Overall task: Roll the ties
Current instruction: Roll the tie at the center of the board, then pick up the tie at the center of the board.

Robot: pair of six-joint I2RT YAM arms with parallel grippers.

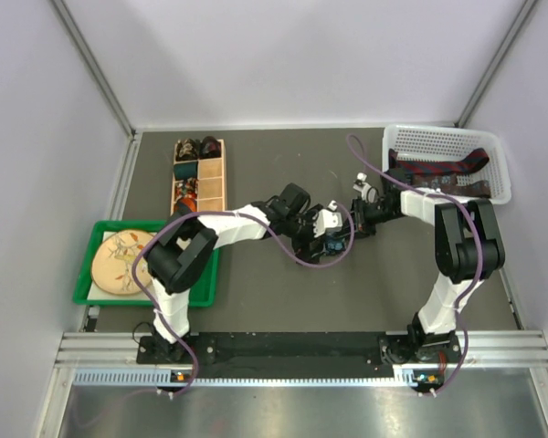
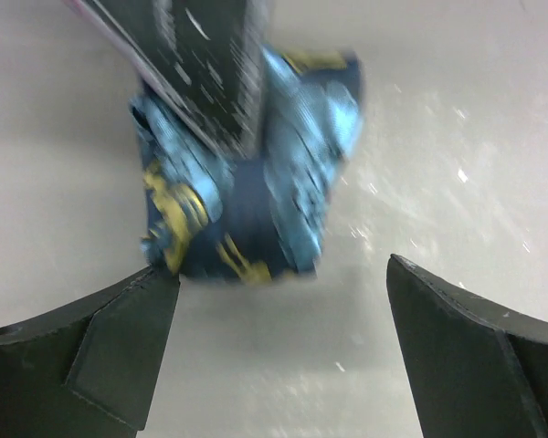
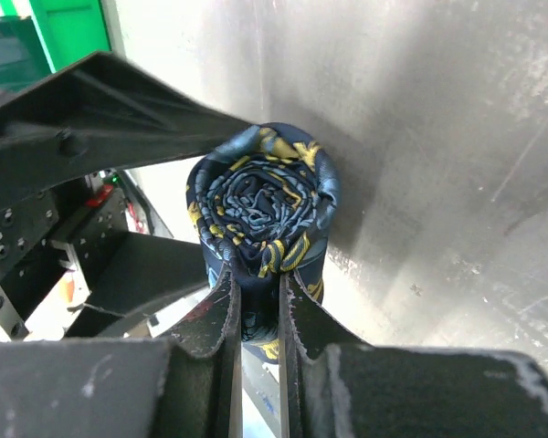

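Observation:
A rolled dark blue tie with yellow and light blue print point(image 3: 260, 196) is pinched at its lower edge by my right gripper point(image 3: 258, 283), which is shut on it. In the top view the coil point(image 1: 336, 243) sits mid-table between both grippers. My left gripper point(image 2: 283, 283) is open, and the coil point(image 2: 256, 173) lies just beyond its fingertips, close to the left finger. The right gripper's fingers point(image 2: 201, 55) reach down onto the coil from above. In the top view my left gripper point(image 1: 321, 230) and right gripper point(image 1: 356, 219) almost meet.
A white basket point(image 1: 438, 130) at the back right holds unrolled dark red and navy ties point(image 1: 443, 169). A wooden compartment box point(image 1: 223, 173) at the back left holds several coiled ties. A green tray point(image 1: 82, 274) with a round plate lies at the left.

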